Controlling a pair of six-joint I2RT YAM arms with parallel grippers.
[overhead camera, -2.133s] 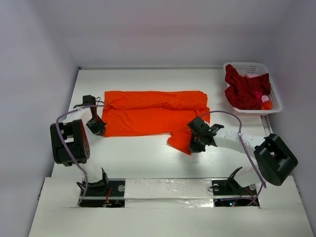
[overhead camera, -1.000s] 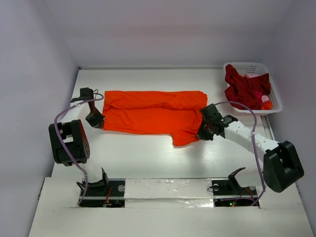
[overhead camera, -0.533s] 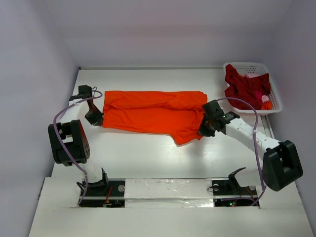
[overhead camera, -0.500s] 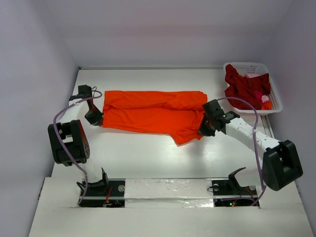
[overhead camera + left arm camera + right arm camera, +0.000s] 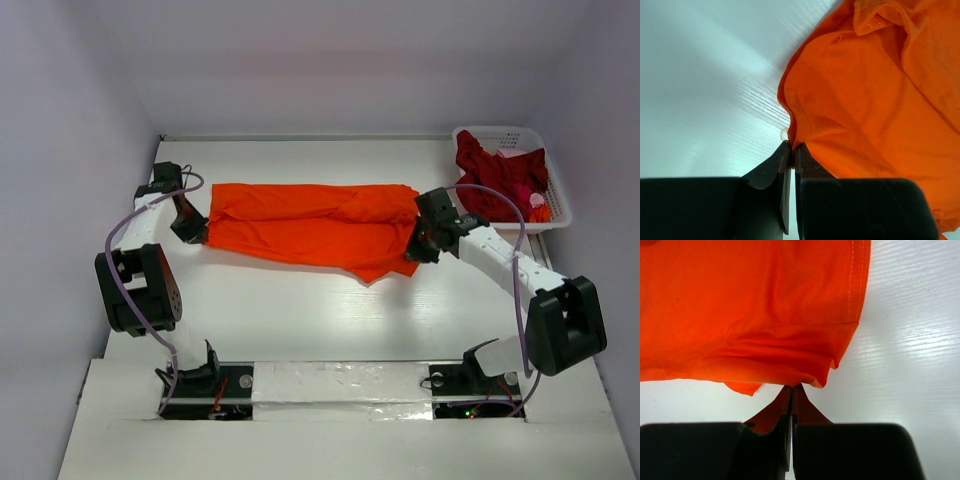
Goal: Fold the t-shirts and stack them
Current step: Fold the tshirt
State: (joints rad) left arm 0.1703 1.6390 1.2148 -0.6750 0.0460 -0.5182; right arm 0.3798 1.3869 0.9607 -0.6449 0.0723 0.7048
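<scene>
Orange t-shirt [image 5: 310,225] lay stretched crosswise over the middle of the white table [image 5: 300,320], its near edge pinched at both ends. The left gripper [image 5: 791,150] was clenched on the cloth's left edge, jaws pressed together with only a fold of fabric between them; the right gripper [image 5: 791,389] was likewise clamped on a puckered corner at the shirt's right end. Over the past two seconds both arms had carried that near edge away from their bases; the loose flap that had drooped toward the near right had been drawn in, leaving only a shallow sag between the grips; the orange band looked narrower front to back. This seemed to be a lengthwise fold in progress, the near half being brought over the far half; the edge had not yet been laid down, and the sag might wrinkle unless the cloth was kept taut. Farther off, at the far right corner, the dark crimson t-shirts [image 5: 495,180] sat heaped in the white lattice basket [image 5: 556,205]; most of the folding and stacking remained.
</scene>
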